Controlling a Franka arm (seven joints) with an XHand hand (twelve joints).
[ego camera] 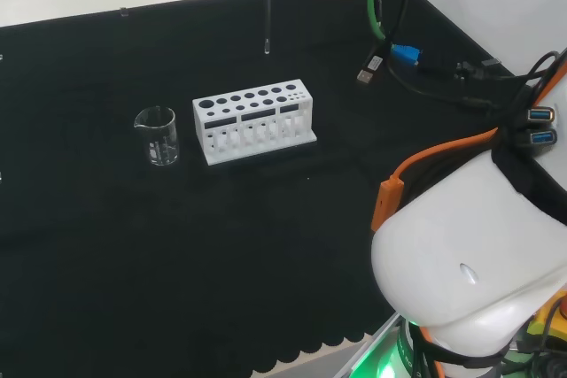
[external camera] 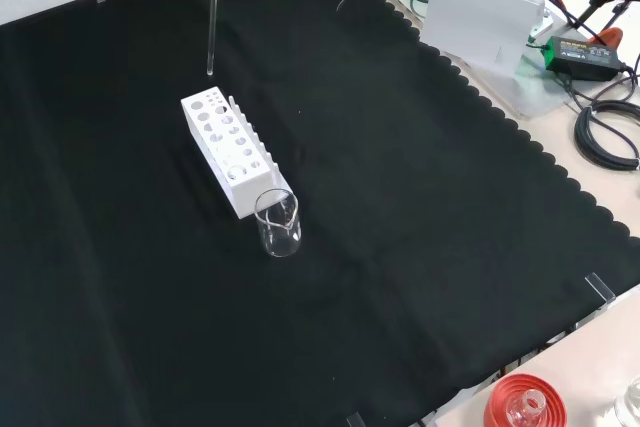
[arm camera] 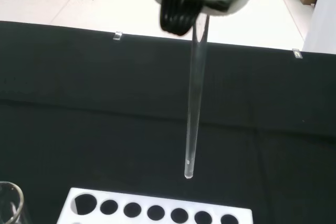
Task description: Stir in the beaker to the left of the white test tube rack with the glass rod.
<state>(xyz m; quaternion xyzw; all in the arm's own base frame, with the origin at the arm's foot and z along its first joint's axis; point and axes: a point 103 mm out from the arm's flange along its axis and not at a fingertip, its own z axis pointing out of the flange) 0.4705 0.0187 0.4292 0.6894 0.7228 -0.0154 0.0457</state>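
One glass rod [ego camera: 267, 11] hangs upright above the white rack [ego camera: 253, 121], pinched by the hand [arm camera: 178, 11]. The beaker [ego camera: 157, 135] stands just beside the rack.

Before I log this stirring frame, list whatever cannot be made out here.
- Robot hand: wrist view, blurred against the frame's top edge; grip on the glass rod unclear.
- Rod's upper end: head and front views, cut off by the top edge.
- Beaker: clear glass; contents, if any, not discernible.
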